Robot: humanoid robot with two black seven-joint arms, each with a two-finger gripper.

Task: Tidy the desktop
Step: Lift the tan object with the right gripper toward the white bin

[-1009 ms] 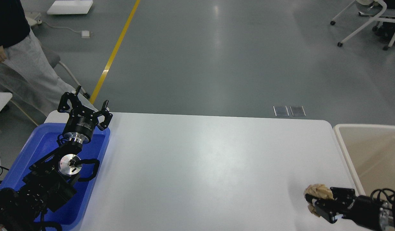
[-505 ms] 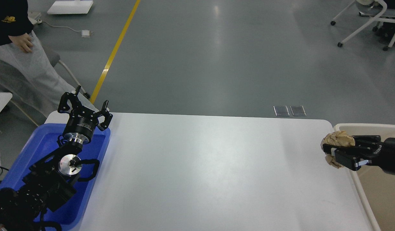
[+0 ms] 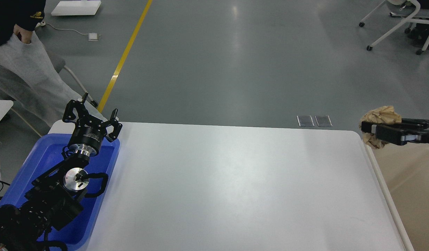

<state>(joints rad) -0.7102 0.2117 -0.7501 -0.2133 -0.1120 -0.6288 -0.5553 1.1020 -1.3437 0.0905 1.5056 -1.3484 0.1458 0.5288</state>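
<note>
My right gripper (image 3: 373,128), clamped on crumpled brown paper (image 3: 380,116) at three o'clock off the desktop (image 3: 228,184), could drop it outside the beige bin (image 3: 409,181); left gripper (image 3: 92,116) spread.

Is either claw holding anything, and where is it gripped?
The right gripper pinches a crumpled brown paper wad across its middle. The left gripper is open, holding nothing.
</note>
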